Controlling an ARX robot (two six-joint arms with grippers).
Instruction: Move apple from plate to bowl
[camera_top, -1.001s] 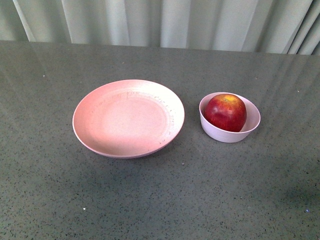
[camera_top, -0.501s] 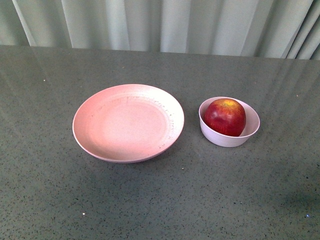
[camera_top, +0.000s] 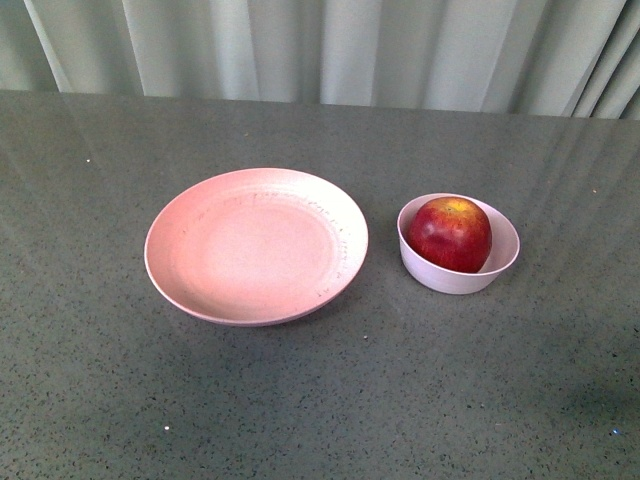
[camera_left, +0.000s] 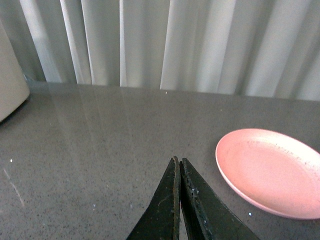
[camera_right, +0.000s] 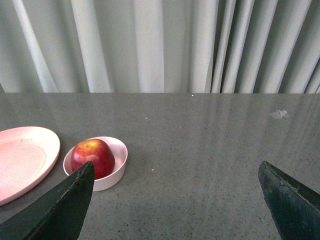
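Apple, dark red with yellow-orange top, sits in bowl.

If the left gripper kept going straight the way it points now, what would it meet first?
Probably nothing soon: the shut left gripper points over bare table toward the curtain. The plate lies off to one side, though depth is unclear.

A staged test bench: a bare grey speckled tabletop backed by pale pleated curtains.
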